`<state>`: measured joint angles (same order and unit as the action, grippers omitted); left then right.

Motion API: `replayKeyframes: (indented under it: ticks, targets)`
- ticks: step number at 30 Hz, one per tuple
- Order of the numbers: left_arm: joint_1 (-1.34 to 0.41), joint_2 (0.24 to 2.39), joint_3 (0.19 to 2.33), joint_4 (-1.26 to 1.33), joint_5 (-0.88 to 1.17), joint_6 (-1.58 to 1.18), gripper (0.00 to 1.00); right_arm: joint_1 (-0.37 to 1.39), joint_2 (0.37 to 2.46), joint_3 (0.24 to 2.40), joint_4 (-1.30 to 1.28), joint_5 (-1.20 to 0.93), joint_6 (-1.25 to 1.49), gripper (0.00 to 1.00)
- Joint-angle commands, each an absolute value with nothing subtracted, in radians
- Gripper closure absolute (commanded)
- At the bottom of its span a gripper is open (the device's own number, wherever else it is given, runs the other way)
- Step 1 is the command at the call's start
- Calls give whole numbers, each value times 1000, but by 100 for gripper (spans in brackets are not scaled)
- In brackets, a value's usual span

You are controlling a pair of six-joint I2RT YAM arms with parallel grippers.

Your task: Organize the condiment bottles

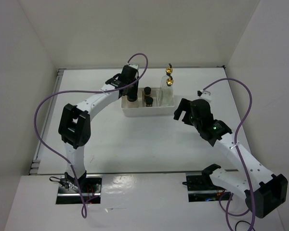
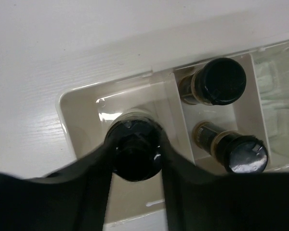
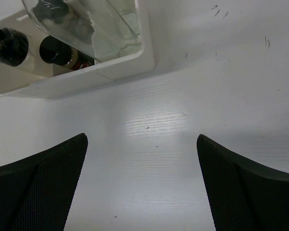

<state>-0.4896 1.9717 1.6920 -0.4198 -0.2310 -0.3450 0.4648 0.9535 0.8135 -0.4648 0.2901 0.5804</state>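
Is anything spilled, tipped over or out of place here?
Nothing stands out. The two small dark jars stand upright in the middle compartment of the white tray, the tall glass bottles at its right end, and the left end effector is opening around the squat jar's cap in the left compartment. No spill shows on the table.

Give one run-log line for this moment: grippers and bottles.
left gripper: opening around squat jar, tray left compartment | right gripper: open, above table | small dark jars: middle compartment | glass bottles: right compartment
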Motion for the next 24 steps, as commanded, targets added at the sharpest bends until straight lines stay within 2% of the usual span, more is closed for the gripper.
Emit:
replayKeyframes:
  ticks: [1, 4, 9, 12, 18, 24]
  targets:
    - [-494, 1959, 1694, -388, -238, -350, 47, 463, 951, 877, -425, 340, 558, 2]
    - [-494, 1918, 1713, -397, -238, -350, 24, 454, 951, 896, -434, 341, 558, 2]
    - [-503, 1856, 1750, -443, -258, -350, 6, 445, 917, 905, -443, 341, 549, 2]
    - [-523, 1803, 1781, -474, -279, -350, 0, 434, 908, 914, -443, 341, 529, 2]
    - [-523, 1657, 1759, -511, -265, -362, 0, 336, 856, 937, -417, 267, 518, 2]
    - [-523, 1416, 1517, -476, -221, -371, 0, 316, 844, 890, -393, 227, 500, 2]
